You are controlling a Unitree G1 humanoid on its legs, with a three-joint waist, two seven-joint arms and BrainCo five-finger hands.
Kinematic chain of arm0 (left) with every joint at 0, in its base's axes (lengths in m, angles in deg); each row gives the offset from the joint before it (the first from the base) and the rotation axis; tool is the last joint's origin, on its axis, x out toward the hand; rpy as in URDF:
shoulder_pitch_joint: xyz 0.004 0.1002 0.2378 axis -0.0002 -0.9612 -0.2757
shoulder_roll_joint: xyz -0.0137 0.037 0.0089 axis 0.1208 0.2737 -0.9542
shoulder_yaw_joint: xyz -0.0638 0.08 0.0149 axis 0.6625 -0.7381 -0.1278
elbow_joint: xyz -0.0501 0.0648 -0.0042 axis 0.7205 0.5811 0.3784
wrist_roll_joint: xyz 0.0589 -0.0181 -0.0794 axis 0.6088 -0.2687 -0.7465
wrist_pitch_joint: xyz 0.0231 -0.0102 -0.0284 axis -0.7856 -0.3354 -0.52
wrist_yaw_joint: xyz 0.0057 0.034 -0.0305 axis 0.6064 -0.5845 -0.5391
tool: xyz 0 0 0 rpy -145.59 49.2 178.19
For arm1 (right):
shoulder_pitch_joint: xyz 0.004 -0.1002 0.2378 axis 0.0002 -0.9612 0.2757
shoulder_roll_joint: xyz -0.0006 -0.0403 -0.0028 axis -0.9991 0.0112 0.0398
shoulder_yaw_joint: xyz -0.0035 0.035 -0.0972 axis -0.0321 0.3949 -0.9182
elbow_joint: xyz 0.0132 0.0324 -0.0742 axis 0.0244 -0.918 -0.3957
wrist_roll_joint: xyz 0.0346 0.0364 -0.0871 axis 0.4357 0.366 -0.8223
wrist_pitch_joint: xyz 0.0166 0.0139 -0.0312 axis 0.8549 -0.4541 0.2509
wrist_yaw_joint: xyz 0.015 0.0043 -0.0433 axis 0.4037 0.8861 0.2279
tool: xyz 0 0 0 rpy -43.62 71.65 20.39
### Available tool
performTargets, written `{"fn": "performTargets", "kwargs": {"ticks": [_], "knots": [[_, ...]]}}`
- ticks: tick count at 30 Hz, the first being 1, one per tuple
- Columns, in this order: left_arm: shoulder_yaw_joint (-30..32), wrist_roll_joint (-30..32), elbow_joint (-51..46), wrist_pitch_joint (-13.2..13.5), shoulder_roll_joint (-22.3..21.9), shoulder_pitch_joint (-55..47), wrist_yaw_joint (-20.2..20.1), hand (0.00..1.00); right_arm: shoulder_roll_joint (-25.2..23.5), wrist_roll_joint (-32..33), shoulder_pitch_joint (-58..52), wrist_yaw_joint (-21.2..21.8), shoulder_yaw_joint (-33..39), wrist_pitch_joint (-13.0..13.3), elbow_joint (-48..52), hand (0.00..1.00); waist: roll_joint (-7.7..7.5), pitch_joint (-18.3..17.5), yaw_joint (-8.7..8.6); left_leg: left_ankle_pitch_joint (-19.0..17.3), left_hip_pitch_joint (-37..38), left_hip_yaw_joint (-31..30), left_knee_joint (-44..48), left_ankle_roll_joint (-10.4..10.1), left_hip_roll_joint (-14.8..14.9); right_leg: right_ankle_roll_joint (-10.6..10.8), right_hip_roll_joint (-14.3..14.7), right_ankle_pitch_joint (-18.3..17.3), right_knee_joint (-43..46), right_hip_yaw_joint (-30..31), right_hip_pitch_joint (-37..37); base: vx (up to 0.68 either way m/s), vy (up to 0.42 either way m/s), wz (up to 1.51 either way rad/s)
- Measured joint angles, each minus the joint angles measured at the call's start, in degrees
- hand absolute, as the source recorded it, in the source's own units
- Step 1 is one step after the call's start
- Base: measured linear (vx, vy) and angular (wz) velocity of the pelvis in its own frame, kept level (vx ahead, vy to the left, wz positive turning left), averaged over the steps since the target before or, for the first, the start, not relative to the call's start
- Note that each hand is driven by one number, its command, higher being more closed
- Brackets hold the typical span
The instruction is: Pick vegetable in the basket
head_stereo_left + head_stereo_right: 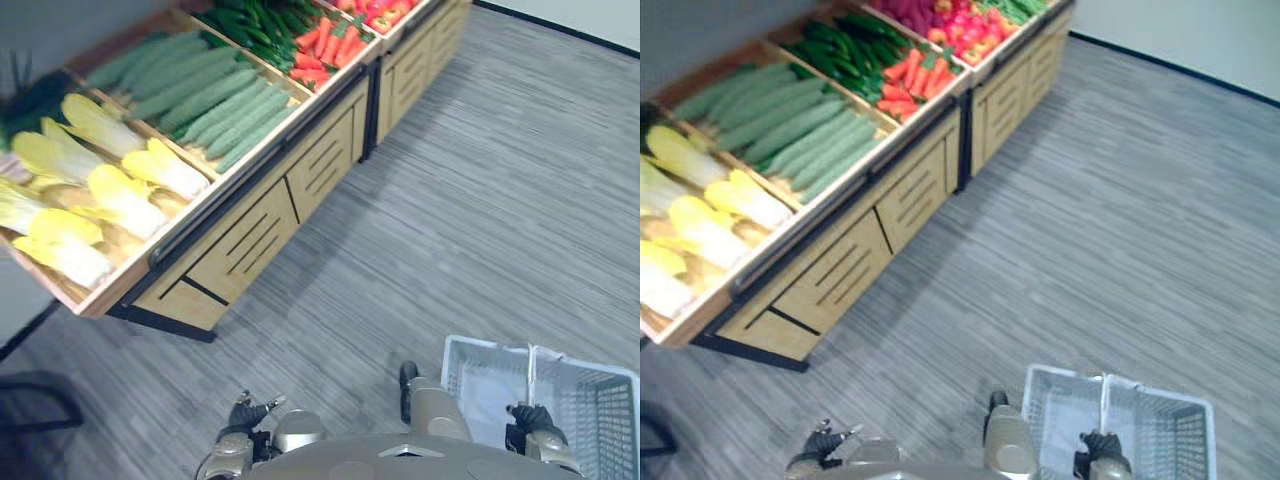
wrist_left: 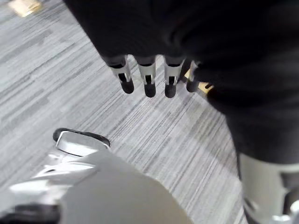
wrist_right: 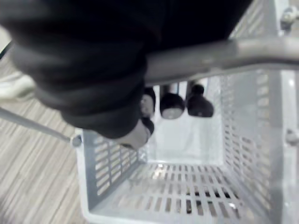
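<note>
Left eye view: a wooden stand [image 1: 260, 235] runs along the left, its bins tilted toward the aisle. Cabbages [image 1: 120, 195] lie nearest, then pale cucumbers [image 1: 210, 105], then carrots [image 1: 325, 45] farther up. All vegetables lie in the bins, well apart from both hands. The basket [image 1: 600, 400] hangs low at right, right hand [image 1: 530, 418] on its handle [image 1: 531, 372]. The left hand [image 1: 247, 413] is low at left over the floor [image 1: 480, 180]. Right eye view: same layout; the basket's inside looks bare. Left wrist view: the left hand's fingers [image 2: 148, 79] hang straight and apart, nothing in them, striped floor beyond. Right wrist view: the right hand's fingers [image 3: 173, 105] curl round the grey handle bar, clamped on it. The basket's white slotted walls and bottom show below, no vegetable inside. Handling, as a judgement: cabbage is bulky, leafy and soft outside, likely to bruise or shed leaves, so take it round the firm middle. Cucumber is stiff, smooth, maybe slippery; wrap it at mid-length. Carrot is light, stiff and thin, harder to pinch among its neighbours. Task hardly begun; the left hand is the free one for picking. Writing: no label, tag or print legible on stand, basket or produce.
</note>
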Motion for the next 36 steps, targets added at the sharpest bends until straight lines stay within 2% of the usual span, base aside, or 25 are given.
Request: {"fn": "performTargets", "kwargs": {"ticks": [1,3,4,5,6,7,9,10,12,13,15,16,17,18,19,20,21,23,25,26,29,31,32,34,36], "knots": [[-0.25,0.08,-0.03,-0.01,0.44,0.05,-0.04,0.00,-0.04,0.09,-0.34,-0.01,-0.74,0.01,-0.01,1.00,-0.44,-0.02,0.03,-0.43,-0.61,5.78,-0.24,0.88,1.06,-0.03,-0.47,-0.02,-1.74,-2.21,2.51,0.40,-0.362,1.63],[-2.09,0.18,-1.27,-0.10,1.76,1.00,-0.07,0.00,0.56,0.44,-1.31,-0.09,-1.44,0.12,0.10,1.00,-2.15,-0.56,-0.24,0.63,-2.21,26.88,-6.77,3.63,0.21,0.32,-2.52,-0.09,-7.36,-10.65,7.82,0.30,-0.227,1.67],[-2.53,0.27,-1.43,-0.09,1.85,1.22,-0.06,0.00,0.80,0.48,-1.45,-0.15,-1.43,0.21,0.12,1.00,-2.13,-0.61,-0.49,1.59,-2.54,32.05,-8.67,4.93,-0.23,0.60,-2.69,-0.18,-8.03,-12.92,8.61,0.28,-0.093,1.62],[-3.16,0.52,-1.34,-0.16,1.96,1.19,-0.06,0.00,1.00,0.48,-1.28,-0.25,-1.35,0.40,0.10,1.00,-1.81,-0.79,-0.83,3.54,-2.55,41.83,-11.94,7.94,-0.84,1.56,-2.73,-0.88,-8.36,-16.71,9.89,0.32,-0.018,1.63],[-4.13,0.79,-1.01,-0.29,1.74,1.09,-0.07,0.00,1.22,0.45,-1.23,-0.40,-0.82,0.47,0.11,1.00,-0.79,-1.23,-1.39,5.78,-2.36,45.37,-16.27,10.38,-2.84,2.17,-2.08,-1.34,-7.44,-20.12,11.08,0.39,0.041,1.84],[-3.99,1.13,-0.98,-0.52,1.93,1.24,-0.17,0.00,1.00,0.42,-1.11,-0.64,-0.45,0.35,-0.22,1.00,-1.54,-1.05,-1.10,6.68,-0.77,43.83,-20.77,13.47,-6.27,2.85,-3.96,-2.71,-3.74,-21.45,11.79,0.33,0.069,1.41],[-4.31,1.16,-0.93,-0.52,2.27,0.82,-0.26,0.00,0.79,0.36,-1.12,-0.56,0.19,0.35,-0.21,1.00,-2.11,-0.88,-1.04,7.73,1.71,41.70,-25.56,13.31,-9.37,3.68,-7.19,-2.87,5.36,-21.63,10.35,0.27,0.095,1.12],[-5.78,1.37,-0.81,-0.64,2.58,0.02,-0.35,0.00,-0.11,0.43,-1.30,-0.56,1.35,0.35,-0.15,1.00,-3.02,-1.31,-1.56,8.01,4.77,37.21,-29.19,13.20,-12.30,5.27,-12.30,2.23,23.35,-18.53,5.38,0.33,0.093,1.27],[-6.30,2.18,-0.80,-1.06,3.19,0.01,-0.39,0.00,-1.24,0.48,-1.15,-0.48,1.41,0.34,-0.15,1.00,-3.37,-1.47,-1.58,7.60,5.87,34.67,-28.96,13.04,-12.02,5.09,-12.52,2.53,31.37,-13.06,1.20,0.38,0.020,1.17],[-6.34,3.51,-0.80,-1.33,3.26,0.02,-0.41,0.00,-2.74,0.48,-0.21,0.08,1.05,0.34,-0.08,1.00,-2.46,-1.26,-1.60,7.79,7.63,31.60,-28.83,12.53,-10.22,5.52,-9.27,-0.01,34.40,-6.71,-3.40,0.39,-0.040,1.05],[-6.89,3.55,-0.98,-1.32,3.26,0.03,-0.43,0.00,-3.66,0.49,0.33,0.10,1.03,0.37,0.35,1.00,-1.83,-0.82,-1.77,8.22,8.87,29.29,-29.20,11.86,-9.15,5.60,-7.94,-1.58,32.10,-5.24,-5.17,0.37,-0.127,1.06],[-7.56,3.64,-1.07,-1.27,3.46,0.35,-0.50,0.00,-4.32,0.51,0.34,0.20,-0.47,0.57,0.91,1.00,-2.19,-1.06,-2.31,8.96,9.39,25.56,-29.46,10.58,-8.41,4.85,-7.23,-2.02,21.40,-4.19,-6.04,0.29,-0.183,1.03],[-7.57,3.73,-1.07,-1.27,3.49,0.47,-0.51,0.00,-4.36,0.53,0.33,0.24,-0.80,0.58,1.03,1.00,-2.27,-1.10,-2.43,9.03,9.45,24.99,-29.68,10.12,-8.32,4.79,-7.00,-1.95,18.54,-3.63,-6.04,0.31,-0.280,1.21],[-7.73,4.10,-1.09,-1.19,3.74,0.75,-0.54,0.00,-4.64,0.68,0.41,0.31,-1.58,0.61,1.15,1.00,-2.71,-1.41,-2.84,9.18,9.45,23.17,-30.60,8.79,-8.42,5.06,-6.30,-1.12,9.79,-1.84,-5.96,0.13,-0.178,0.84],[-8.36,4.71,-1.09,-1.15,4.44,0.93,-0.57,0.00,-5.31,0.69,0.49,0.34,-1.64,0.66,1.17,1.00,-3.70,-1.95,-2.88,9.58,9.29,21.74,-31.68,7.60,-9.07,5.01,-5.88,2.50,1.11,0.88,-5.74,0.21,-0.320,1.04],[-9.21,5.12,-1.06,-1.10,5.97,1.02,-0.67,0.00,-6.66,0.71,0.48,0.37,-2.04,0.70,1.06,1.00,-6.44,-2.50,-2.89,10.35,9.56,19.90,-32.92,5.87,-10.67,4.46,-6.09,10.77,-7.45,4.92,-6.20,0.20,-0.380,0.87],[-9.64,5.11,-0.30,-1.45,6.41,1.72,-0.70,0.00,-6.80,0.83,1.01,0.15,-2.59,0.62,0.25,1.00,-6.95,-2.03,-2.52,10.78,10.86,17.78,-34.24,3.76,-10.85,3.27,-5.54,11.56,-7.61,5.06,-6.15,0.23,-0.425,0.63],[-9.55,5.13,-0.39,-1.09,4.02,1.63,-1.22,0.00,-5.24,1.03,0.85,0.16,-3.03,1.19,0.00,1.00,-2.60,-2.81,-2.23,11.69,11.30,17.59,-36.28,1.25,-6.96,1.75,-1.63,10.48,-10.49,3.85,-4.52,0.23,-0.291,0.20],[-9.20,5.02,-0.52,-0.93,2.50,1.73,-1.21,0.00,-3.77,1.04,0.65,-0.06,-2.57,1.21,-0.05,1.00,0.56,-2.89,-2.15,12.39,12.21,17.68,-36.87,0.31,-4.56,0.79,1.04,9.62,-11.80,3.30,-3.09,0.17,-0.212,-0.05],[-8.32,4.95,-0.94,-0.91,2.18,2.13,-1.19,0.00,-3.39,1.43,0.37,-0.09,-2.27,1.22,-0.04,1.00,1.10,-2.77,-2.35,12.45,12.33,17.79,-35.74,0.20,-3.71,0.09,1.61,8.26,-11.39,3.05,-2.65,0.17,-0.230,0.09],[-7.39,3.10,-7.16,-0.79,3.23,4.48,-1.04,0.00,-3.49,4.57,-1.58,-0.28,-0.94,1.17,-0.09,1.00,0.05,-1.95,-3.35,12.56,8.77,17.92,-23.73,0.39,-2.12,-0.41,0.27,5.90,-10.75,1.81,0.01,0.09,-0.161,0.22],[-7.39,2.17,-13.75,-0.23,4.74,6.43,-0.11,0.00,-3.42,5.41,-3.17,-0.61,-0.98,1.18,0.01,1.00,-0.39,-1.70,-3.36,13.04,6.20,17.26,-18.28,1.03,-1.36,-0.72,0.00,6.06,-11.86,1.97,1.45,0.11,-0.083,0.02],[-7.39,2.18,-17.52,0.46,6.05,8.16,0.28,0.00,-3.55,5.44,-3.84,-0.81,-1.10,1.19,0.13,1.00,-0.93,-1.38,-3.21,10.97,5.17,14.89,-18.26,0.73,-2.28,-0.94,-0.37,6.88,-12.32,2.55,1.65,0.13,0.013,-0.18],[-7.30,2.26,-23.93,1.11,9.03,10.01,1.21,0.00,-2.82,5.25,-4.06,-1.40,-1.08,1.30,1.03,1.00,-0.45,-1.47,-3.25,8.57,4.99,8.84,-24.30,0.90,-5.58,-0.73,-0.91,7.62,-12.59,4.45,1.09,0.10,0.087,-0.45],[-6.23,2.35,-28.18,1.95,12.35,12.91,2.77,0.00,-1.78,5.25,-4.12,-1.61,-1.07,1.27,1.46,1.00,0.59,-1.46,-3.19,11.79,5.44,6.63,-30.85,1.19,-6.52,0.07,-0.59,7.95,-12.83,5.64,1.09,0.09,0.228,-0.56]]}}
